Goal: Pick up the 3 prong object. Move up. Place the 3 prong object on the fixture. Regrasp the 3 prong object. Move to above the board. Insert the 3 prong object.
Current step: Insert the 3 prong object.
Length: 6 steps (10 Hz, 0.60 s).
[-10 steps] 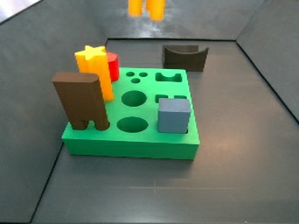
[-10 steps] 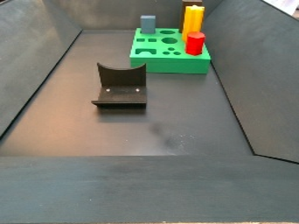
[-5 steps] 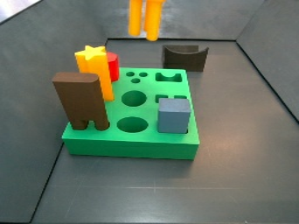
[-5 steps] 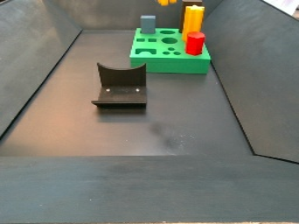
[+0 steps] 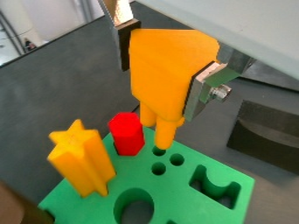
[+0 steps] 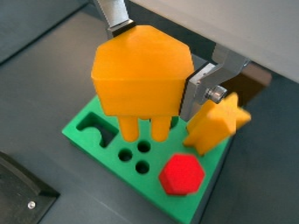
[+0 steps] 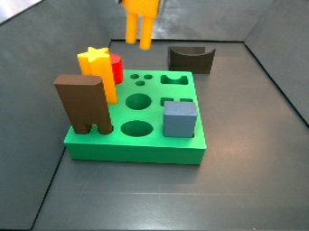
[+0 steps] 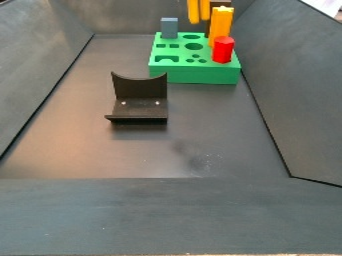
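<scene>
With the 3 prong object (image 5: 163, 79) clamped between the silver fingers (image 5: 208, 83), hanging prongs-down over the board (image 5: 222, 206) near its back edge. Tool (image 6: 158, 66) closed on the orange body's wide upper part, both plates pressed flat to its sides in both wrist views. In a side view, only the piece's lower part (image 7: 139, 23) showing at the frame's top, well above the green slab (image 7: 139, 144); tool itself out of frame there.

Looks like the move-above-the-board step, close to finished, insertion up next. Three small round holes (image 6: 138, 156) sitting just below the prong tips in a wrist view, not yet entered. Red cylinder (image 5: 126, 133) and yellow star post (image 5: 82, 157) standing just beside that spot, on the board's back corner. Fixture (image 8: 136, 97) bare, well apart from the board, toward the middle of the floor.

Next move calling for: lining each prong up with its own hole, holding the piece upright, then a straight, slow descent. Tight clearance to the red cylinder, so little room for sideways drift.
</scene>
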Tool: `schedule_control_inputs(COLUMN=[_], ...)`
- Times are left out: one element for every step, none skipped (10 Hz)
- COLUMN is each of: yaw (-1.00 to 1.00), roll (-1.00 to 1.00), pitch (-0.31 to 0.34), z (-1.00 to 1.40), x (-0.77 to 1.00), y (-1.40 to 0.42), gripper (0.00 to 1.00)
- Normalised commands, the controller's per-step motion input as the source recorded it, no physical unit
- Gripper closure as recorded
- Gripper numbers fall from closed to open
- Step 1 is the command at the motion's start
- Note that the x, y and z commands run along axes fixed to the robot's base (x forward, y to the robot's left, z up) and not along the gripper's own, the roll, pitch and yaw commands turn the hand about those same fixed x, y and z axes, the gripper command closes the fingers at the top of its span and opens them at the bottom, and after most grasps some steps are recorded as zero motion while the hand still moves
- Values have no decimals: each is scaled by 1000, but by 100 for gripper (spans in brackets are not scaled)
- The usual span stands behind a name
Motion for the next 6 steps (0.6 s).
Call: schedule_control_inputs(yaw=[-331,-363,-434,-569,-709,-766], roll=[-327,-394,-431,-391,-223,0], pitch=[-263,-354,-363,-309,-124,7], z=[-223,-97,-20,0,-71,-277], x=[-366,-246,-66,0,231,303], y=[254,166,94,26,89,129], gripper=[100,100,100,100,100,100])
